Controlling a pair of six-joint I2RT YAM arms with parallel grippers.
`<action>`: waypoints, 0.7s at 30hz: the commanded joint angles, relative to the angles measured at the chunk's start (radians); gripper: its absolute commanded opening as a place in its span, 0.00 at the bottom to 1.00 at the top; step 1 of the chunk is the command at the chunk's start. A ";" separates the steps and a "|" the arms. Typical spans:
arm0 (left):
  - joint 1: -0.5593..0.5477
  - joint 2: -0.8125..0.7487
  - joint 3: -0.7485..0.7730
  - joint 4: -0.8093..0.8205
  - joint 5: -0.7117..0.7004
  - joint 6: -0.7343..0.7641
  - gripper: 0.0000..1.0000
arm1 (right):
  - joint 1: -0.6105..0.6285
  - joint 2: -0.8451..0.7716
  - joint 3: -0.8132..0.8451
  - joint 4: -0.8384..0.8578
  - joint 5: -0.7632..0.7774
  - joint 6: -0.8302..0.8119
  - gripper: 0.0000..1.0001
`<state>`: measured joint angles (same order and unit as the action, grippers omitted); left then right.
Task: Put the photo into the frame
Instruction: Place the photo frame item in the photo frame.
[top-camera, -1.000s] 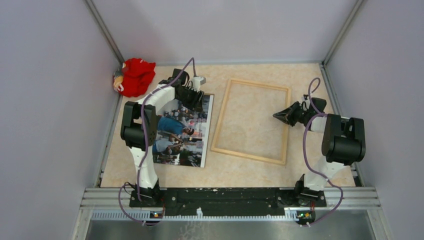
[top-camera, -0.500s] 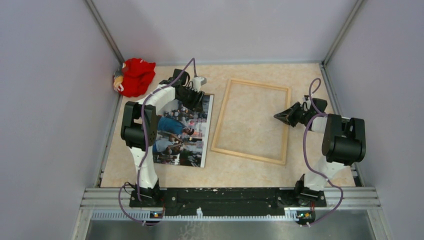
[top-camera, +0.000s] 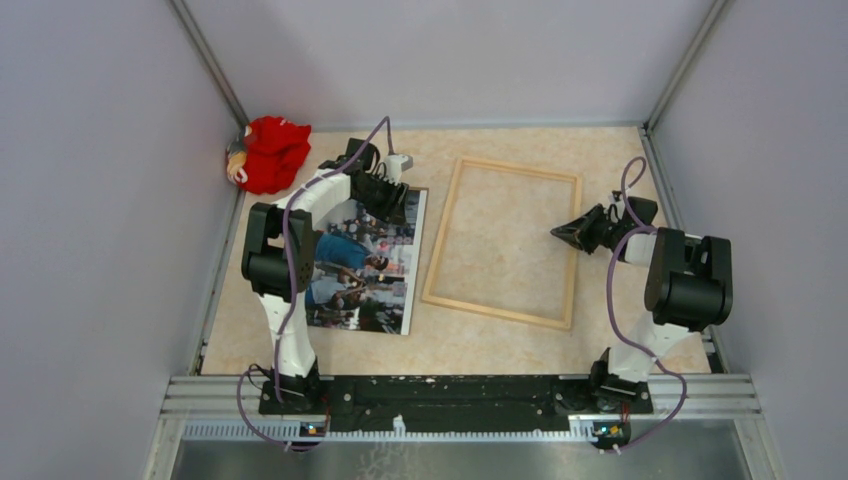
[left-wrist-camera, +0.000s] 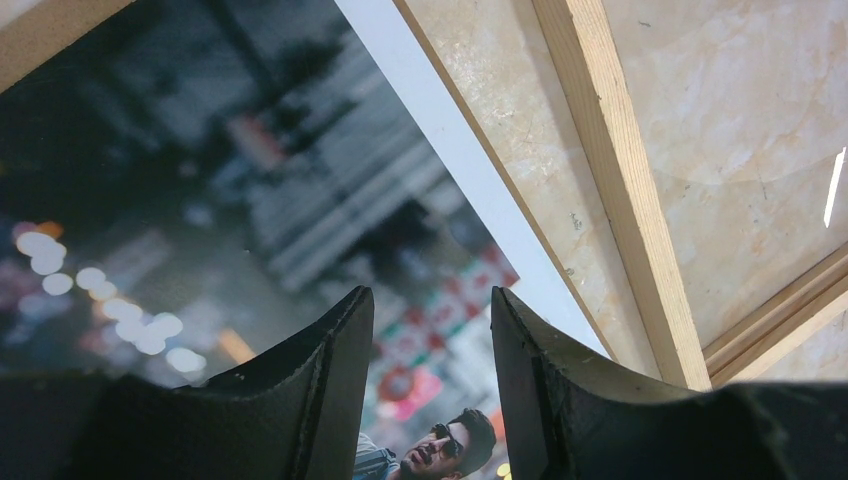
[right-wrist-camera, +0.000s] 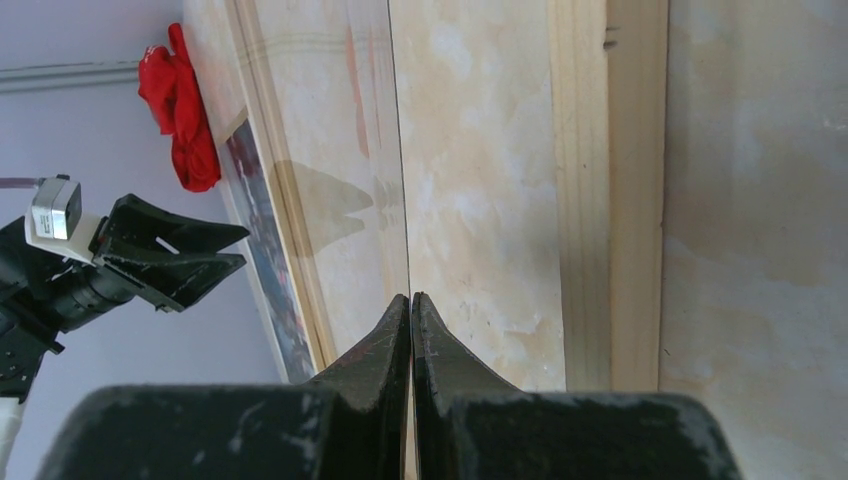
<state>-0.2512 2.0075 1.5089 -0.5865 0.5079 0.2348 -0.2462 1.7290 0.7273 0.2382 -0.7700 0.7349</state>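
The photo lies face up on the table at the left, its crowd scene filling the left wrist view. The light wood frame lies flat just right of it, empty of the photo; its rail shows in the left wrist view and the right wrist view. My left gripper is open just above the photo's far right corner. My right gripper is over the frame's right rail, shut on the edge of a thin clear sheet that reaches over the frame's opening.
A red cloth bundle lies in the far left corner, also seen in the right wrist view. Grey walls close the table on three sides. A metal rail carries the arm bases at the near edge.
My right gripper has drawn slightly to the right over the frame's right rail. The left arm, photo and frame have not moved.
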 joint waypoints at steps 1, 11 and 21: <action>-0.003 -0.044 -0.008 0.016 0.003 0.010 0.54 | -0.013 -0.023 0.002 0.031 0.012 -0.014 0.00; -0.003 -0.042 -0.008 0.018 0.004 0.010 0.54 | -0.016 -0.019 -0.023 0.043 -0.004 -0.010 0.00; -0.005 -0.043 -0.012 0.020 0.002 0.012 0.54 | -0.024 -0.025 -0.029 0.051 -0.005 -0.001 0.00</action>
<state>-0.2512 2.0075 1.5089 -0.5858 0.5076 0.2356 -0.2592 1.7290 0.7002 0.2466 -0.7685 0.7361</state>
